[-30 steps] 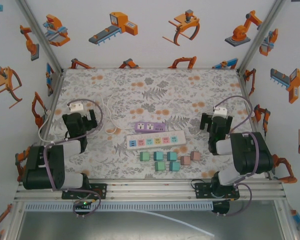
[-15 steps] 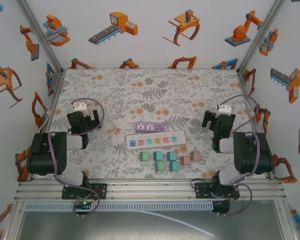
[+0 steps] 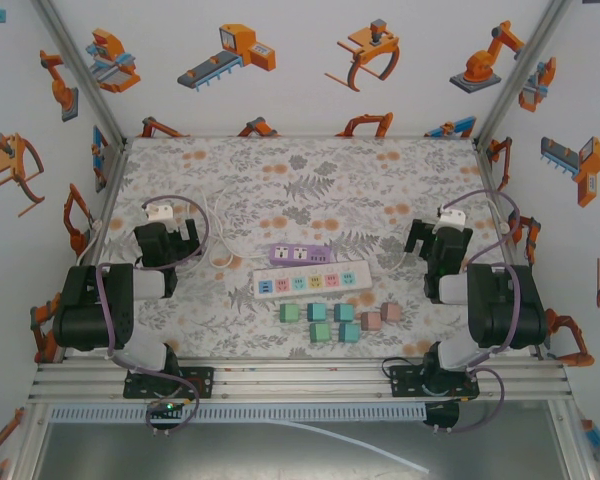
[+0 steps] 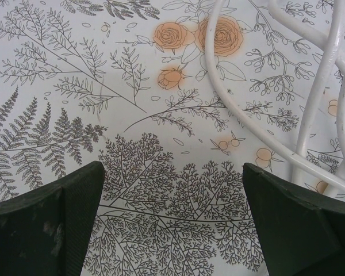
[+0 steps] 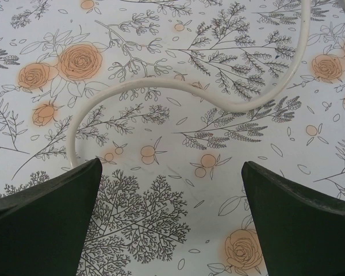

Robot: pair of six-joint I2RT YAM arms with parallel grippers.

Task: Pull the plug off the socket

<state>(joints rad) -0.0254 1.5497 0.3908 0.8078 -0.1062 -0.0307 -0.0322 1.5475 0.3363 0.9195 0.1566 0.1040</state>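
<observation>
Floral-print table [image 3: 240, 165] cover: grey ferns, orange roses. White walls [image 3: 300, 105] at 9, 12 and 3 o'clock carry orange robot-arm graphics. Aluminium rail [image 3: 300, 381] at 6 o'clock.

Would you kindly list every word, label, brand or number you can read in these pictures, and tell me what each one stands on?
No text is legible anywhere.
On the white power strip: coloured socket faces, any markings too small to read.
On the purple power strip: any markings too small to read.
On the wall panels: robot drawings, no words.
On the tablecloth: floral print, no lettering.
</observation>
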